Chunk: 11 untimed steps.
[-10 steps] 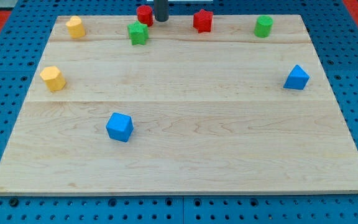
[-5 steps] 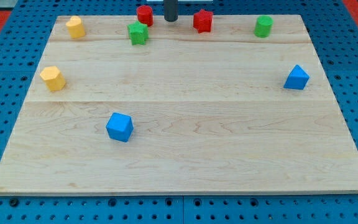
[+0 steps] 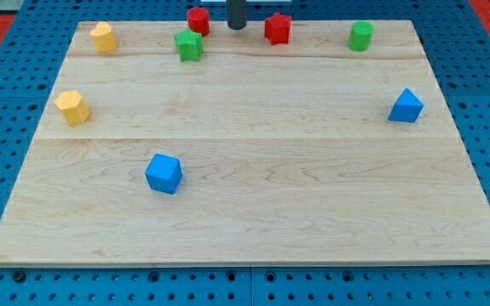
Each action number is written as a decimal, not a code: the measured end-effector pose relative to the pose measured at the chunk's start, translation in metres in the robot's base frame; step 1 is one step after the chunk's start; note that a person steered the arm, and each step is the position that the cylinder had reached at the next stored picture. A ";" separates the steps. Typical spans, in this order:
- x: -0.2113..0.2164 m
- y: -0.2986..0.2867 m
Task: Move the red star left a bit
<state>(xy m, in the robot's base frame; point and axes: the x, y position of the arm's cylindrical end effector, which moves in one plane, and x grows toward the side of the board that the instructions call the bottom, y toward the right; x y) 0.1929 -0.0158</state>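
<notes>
The red star point(image 3: 277, 28) sits near the board's top edge, right of centre. My tip point(image 3: 237, 28) is at the top edge, between the red cylinder-like block point(image 3: 198, 20) on its left and the red star on its right. It is apart from both, about midway between them. The rod enters from the view's top.
A green star point(image 3: 189, 45) lies below the red cylinder. A green cylinder point(image 3: 361, 36) is at top right. Two yellow blocks sit at left point(image 3: 103, 36) point(image 3: 72, 107). A blue cube point(image 3: 163, 173) is lower left, a blue block point(image 3: 406, 106) at right. The wooden board point(image 3: 253, 221) rests on a blue pegboard.
My tip has moved right along the top edge, away from the red cylinder and toward the red star. No block has moved.
</notes>
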 end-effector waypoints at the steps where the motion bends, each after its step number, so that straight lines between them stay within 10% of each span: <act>1: 0.000 0.002; 11: -0.001 0.013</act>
<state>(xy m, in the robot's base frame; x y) 0.1924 -0.0029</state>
